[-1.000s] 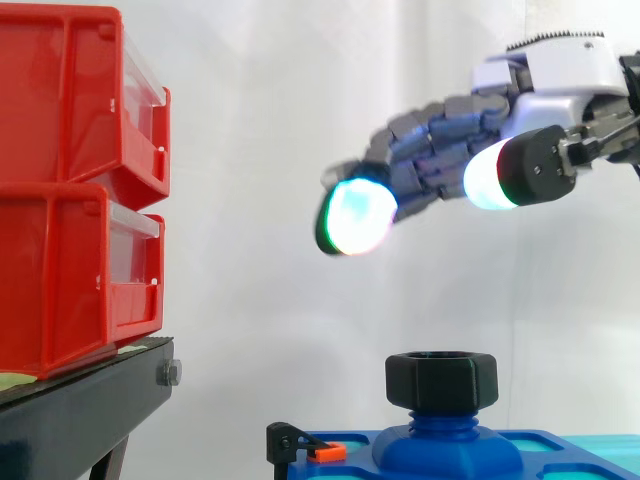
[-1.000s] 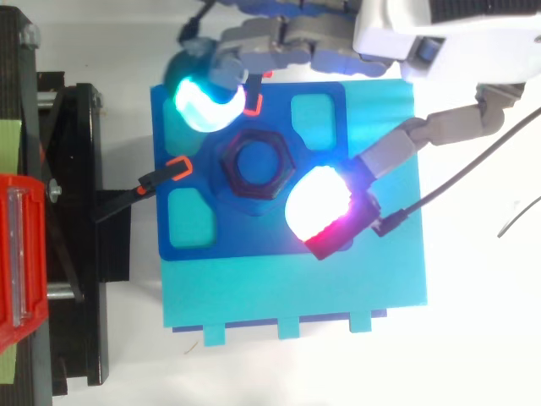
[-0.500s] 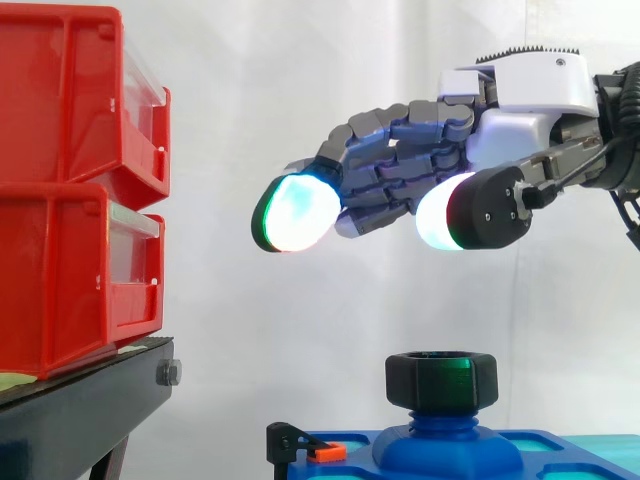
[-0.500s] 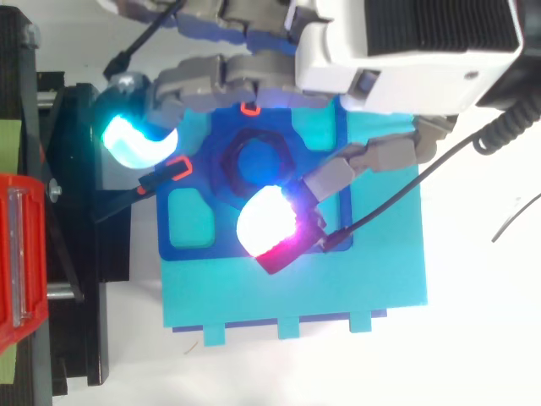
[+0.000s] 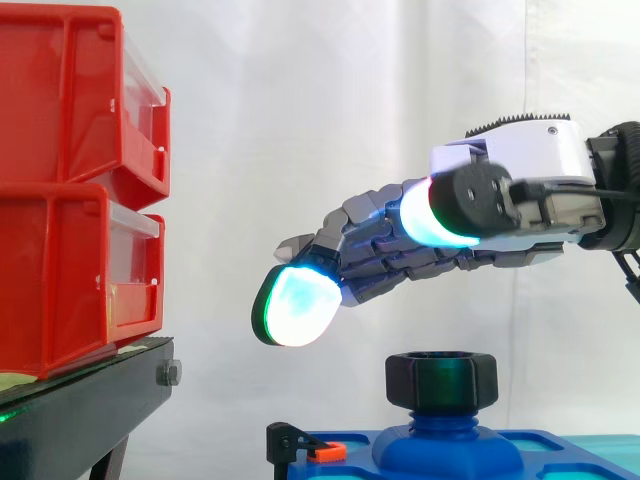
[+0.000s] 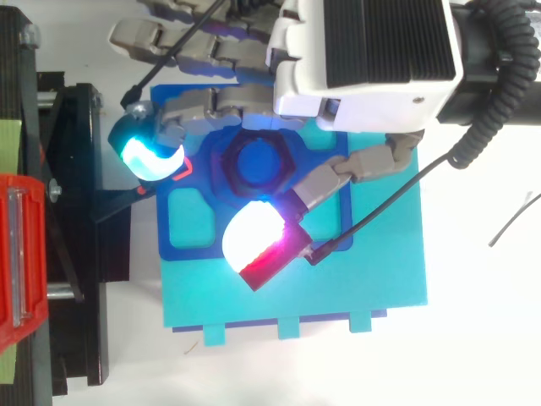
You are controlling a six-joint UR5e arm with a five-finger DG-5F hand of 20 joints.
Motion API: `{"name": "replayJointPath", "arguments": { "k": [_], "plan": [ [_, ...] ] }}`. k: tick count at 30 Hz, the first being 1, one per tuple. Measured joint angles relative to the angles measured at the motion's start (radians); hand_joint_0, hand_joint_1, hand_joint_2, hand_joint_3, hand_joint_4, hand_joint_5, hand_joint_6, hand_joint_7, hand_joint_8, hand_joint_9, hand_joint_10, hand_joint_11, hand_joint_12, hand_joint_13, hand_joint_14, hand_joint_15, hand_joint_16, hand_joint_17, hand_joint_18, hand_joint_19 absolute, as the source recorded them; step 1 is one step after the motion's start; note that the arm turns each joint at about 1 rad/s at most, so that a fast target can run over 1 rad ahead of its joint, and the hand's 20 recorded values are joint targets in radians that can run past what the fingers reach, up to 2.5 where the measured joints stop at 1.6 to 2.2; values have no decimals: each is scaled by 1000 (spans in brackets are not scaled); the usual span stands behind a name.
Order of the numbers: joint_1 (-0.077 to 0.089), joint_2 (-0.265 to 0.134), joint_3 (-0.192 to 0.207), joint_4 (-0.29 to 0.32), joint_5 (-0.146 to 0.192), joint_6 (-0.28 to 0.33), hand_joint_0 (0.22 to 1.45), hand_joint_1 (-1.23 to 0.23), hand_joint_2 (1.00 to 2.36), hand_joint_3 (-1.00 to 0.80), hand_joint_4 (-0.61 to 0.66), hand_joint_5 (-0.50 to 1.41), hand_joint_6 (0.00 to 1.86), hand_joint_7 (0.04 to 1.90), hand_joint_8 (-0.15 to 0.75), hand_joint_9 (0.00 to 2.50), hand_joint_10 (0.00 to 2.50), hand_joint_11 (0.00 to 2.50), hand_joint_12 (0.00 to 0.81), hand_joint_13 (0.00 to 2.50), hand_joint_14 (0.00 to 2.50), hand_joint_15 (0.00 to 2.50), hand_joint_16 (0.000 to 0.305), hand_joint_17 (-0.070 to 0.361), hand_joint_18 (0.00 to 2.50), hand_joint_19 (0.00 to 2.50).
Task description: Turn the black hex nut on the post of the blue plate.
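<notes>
- Side view: the black hex nut (image 5: 441,380) sat on top of the post (image 5: 440,421) of the blue plate (image 5: 560,442), untouched, with open air between it and the hand (image 5: 430,250) above.
- Risk, misalignment: in the top view one lit fingertip (image 6: 149,154) lay past the nut (image 6: 254,161) toward 9 o'clock. A straight descent would probably land that pad on the plate or on the orange clip (image 6: 179,167) rather than on a flat of the nut.
- Risk, slip: the thick pads could skate over the nut's corners if they closed unevenly, so the nut would not turn.
- Risk, jamming: a palm set too low would press on the nut's crown.
- Hand pose: the arm entered from 3 o'clock in the side view and the fingers sloped down toward 8 o'clock.
- Hand state: fingers were spread and gently curved, holding nothing. The thumb pad (image 6: 252,238) stood apart at 6 o'clock of the nut.
</notes>
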State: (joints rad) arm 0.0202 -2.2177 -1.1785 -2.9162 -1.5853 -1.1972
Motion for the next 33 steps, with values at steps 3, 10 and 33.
{"name": "replayJointPath", "arguments": {
  "k": [3, 10, 33],
  "plan": [
    [1, 0, 0, -3, -1, 0, 377, 39, 1000, -500, 75, -300, 501, 651, 226, 0, 0, 0, 423, 0, 0, 0, 60, 136, 0, 251],
    [7, 0, 0, -25, 0, 12, 390, -451, 1000, -500, 2, -300, 502, 697, 207, 0, 0, 0, 406, 0, 0, 0, 59, 134, 0, 255],
    [15, 2, 20, -109, -1, 15, 349, -583, 1000, -500, 60, -300, 502, 708, 237, 0, 0, 0, 428, 0, 0, 0, 64, 144, 0, 268]
  ]
}}
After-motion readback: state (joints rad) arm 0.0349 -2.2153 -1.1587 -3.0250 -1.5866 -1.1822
